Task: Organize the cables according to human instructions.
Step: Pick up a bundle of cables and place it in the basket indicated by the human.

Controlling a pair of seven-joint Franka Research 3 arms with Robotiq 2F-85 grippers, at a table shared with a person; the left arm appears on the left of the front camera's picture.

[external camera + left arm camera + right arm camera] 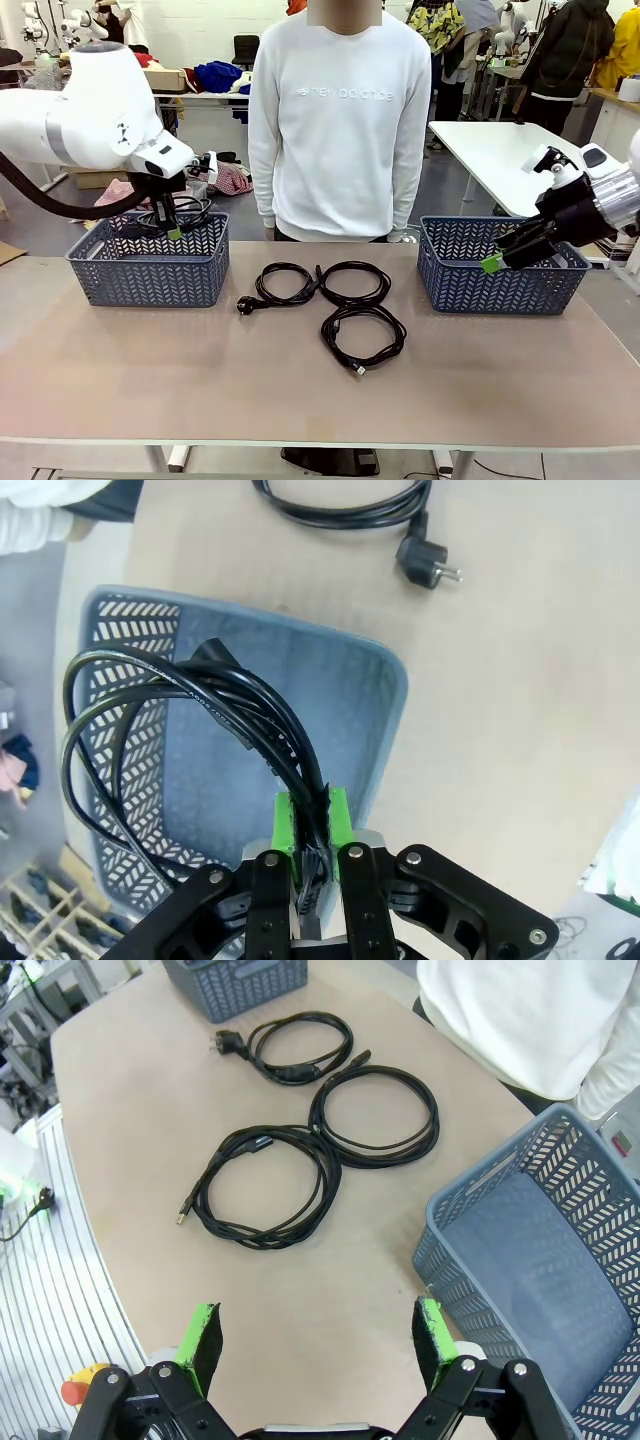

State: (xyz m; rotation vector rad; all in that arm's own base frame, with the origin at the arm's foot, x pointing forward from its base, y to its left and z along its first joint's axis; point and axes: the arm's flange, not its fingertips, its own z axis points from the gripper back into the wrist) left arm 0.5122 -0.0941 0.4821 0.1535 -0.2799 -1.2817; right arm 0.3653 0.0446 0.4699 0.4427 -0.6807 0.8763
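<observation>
Cables: one coil (240,710) hangs pinched in the closed left gripper (311,825) above the basket (150,275) at left; three others (255,1142) lie at centre. Right gripper (315,1340) is wide open and empty. On release, loops may catch the basket rim.

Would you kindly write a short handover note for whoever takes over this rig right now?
Left tool: shut on the held cable, a coil hanging over the left basket, not yet released.
Right tool: open, holding nothing, by the right basket.
On the table between the baskets: plug cable, middle cable, front cable, all coiled.
Done: one cable is at the left basket.
Left: release it, then sort the other three as the person directs.
</observation>
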